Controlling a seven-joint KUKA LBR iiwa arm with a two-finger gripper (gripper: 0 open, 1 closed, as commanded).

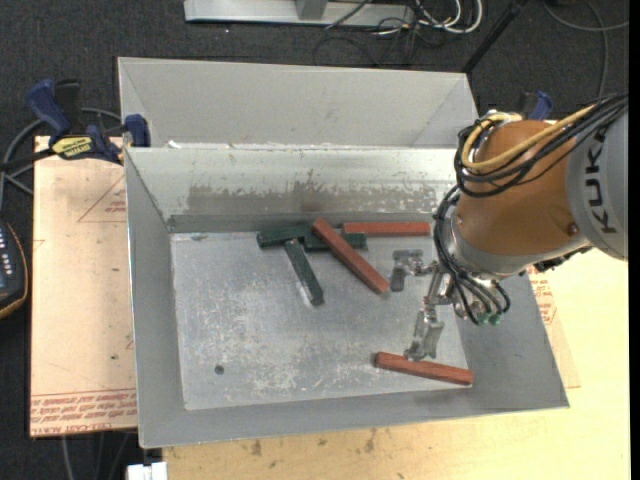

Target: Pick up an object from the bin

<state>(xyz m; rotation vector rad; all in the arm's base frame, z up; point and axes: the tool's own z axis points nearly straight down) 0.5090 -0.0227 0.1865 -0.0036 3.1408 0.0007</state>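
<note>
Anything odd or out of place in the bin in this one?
Nothing stands out. Nothing is spilled outside the bin or visibly damaged. At the back a slanted red bar lies across the green bars, which is ordinary loose clutter. The gripper is over a lone red bar near the front right.

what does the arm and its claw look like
The arm is pale grey with black KUKA lettering. Its wrist has a rounded orange cover, with yellow and black cables looped over the top. Below that is a slim grey metal claw, with a tangle of thin wires beside it.
</note>
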